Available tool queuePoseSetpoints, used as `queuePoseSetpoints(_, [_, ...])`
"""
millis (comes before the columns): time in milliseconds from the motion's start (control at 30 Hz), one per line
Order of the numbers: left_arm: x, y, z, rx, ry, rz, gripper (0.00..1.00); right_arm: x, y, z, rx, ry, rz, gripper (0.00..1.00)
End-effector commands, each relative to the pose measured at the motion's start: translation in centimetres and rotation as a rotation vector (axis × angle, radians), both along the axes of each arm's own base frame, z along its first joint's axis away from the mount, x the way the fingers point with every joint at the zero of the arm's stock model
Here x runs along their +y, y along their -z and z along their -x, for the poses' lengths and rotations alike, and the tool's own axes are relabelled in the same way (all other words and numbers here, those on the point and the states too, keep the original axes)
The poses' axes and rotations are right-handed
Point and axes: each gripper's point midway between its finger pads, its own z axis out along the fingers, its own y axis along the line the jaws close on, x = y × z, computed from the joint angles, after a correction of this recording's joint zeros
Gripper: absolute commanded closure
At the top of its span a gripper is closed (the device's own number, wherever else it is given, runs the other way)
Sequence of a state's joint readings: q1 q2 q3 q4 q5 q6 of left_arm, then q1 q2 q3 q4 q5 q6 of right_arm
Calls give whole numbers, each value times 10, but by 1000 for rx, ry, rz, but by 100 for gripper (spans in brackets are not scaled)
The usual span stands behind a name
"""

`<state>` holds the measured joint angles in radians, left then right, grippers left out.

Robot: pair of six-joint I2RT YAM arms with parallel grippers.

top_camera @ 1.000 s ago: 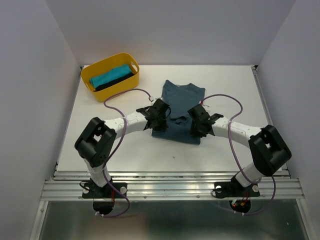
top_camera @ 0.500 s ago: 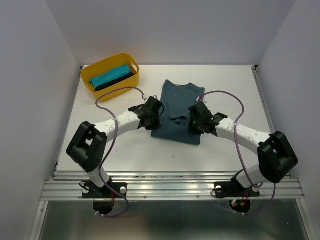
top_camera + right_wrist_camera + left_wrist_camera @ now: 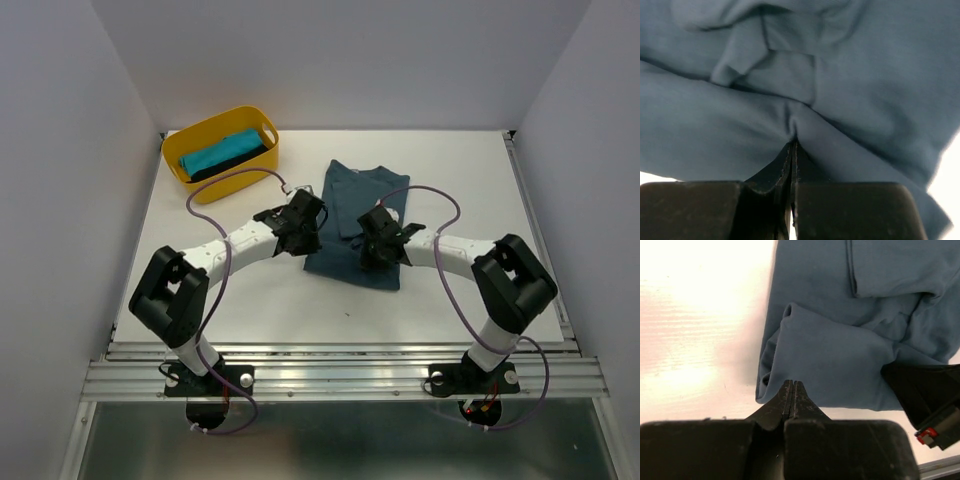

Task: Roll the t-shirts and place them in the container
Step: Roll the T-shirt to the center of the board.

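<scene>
Robotics lab test cell — white table (image 3: 450,300) boxed by plain panel walls (image 3: 340,60); aluminium rail (image 3: 340,376) carries bolted arm bases (image 3: 205,385).

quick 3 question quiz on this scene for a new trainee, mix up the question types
1. Multiple choice: what is the right gripper pinching? A a towel; B the blue tee; C nothing.
2. True or false: the basket holds a turquoise tee and a black tee.
3. Fill in: the left gripper is ___ on the blue tee's edge.

Key: 1 B; 2 true; 3 shut.
</scene>
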<state>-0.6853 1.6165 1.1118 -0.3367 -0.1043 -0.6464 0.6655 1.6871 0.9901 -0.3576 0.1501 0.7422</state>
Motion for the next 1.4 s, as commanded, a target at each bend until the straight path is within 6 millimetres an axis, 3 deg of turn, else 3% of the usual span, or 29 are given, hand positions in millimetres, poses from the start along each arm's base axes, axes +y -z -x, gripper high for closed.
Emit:
queuePoseSetpoints(0, [9,2,4,-15,-5,-25,100,14,-31,-16,-79,-11,-56,99])
queuePoseSetpoints(200, [7,9,5,0,4,-21,100,-9,-88,-19,-198,28,-21,97])
queuePoseSetpoints(233, [5,11,5,5,7,-20,100,-14,-105,-21,-240,42,-14,97])
queuePoseSetpoints(300, [4,12,3,3,8,-20,100,-25,-109,-16,-244,45,21,95])
queuePoseSetpoints(467, [4,30,-1,26,10,-61,100,-40,-94,0,-206,61,54,95])
queuePoseSetpoints(700, [10,57,2,58,4,-105,100,-71,-43,10,-135,141,132,96])
queuePoseSetpoints(733, [11,59,3,61,2,-107,100,-72,-28,13,-105,141,132,96])
queuePoseSetpoints(933, [15,66,5,71,-2,-129,100,-74,7,15,-39,131,146,98])
queuePoseSetpoints(1067, [17,69,5,74,-1,-141,100,-77,23,23,-9,122,159,99])
queuePoseSetpoints(1367, [25,74,-5,60,4,-221,100,-72,28,37,23,114,100,99])
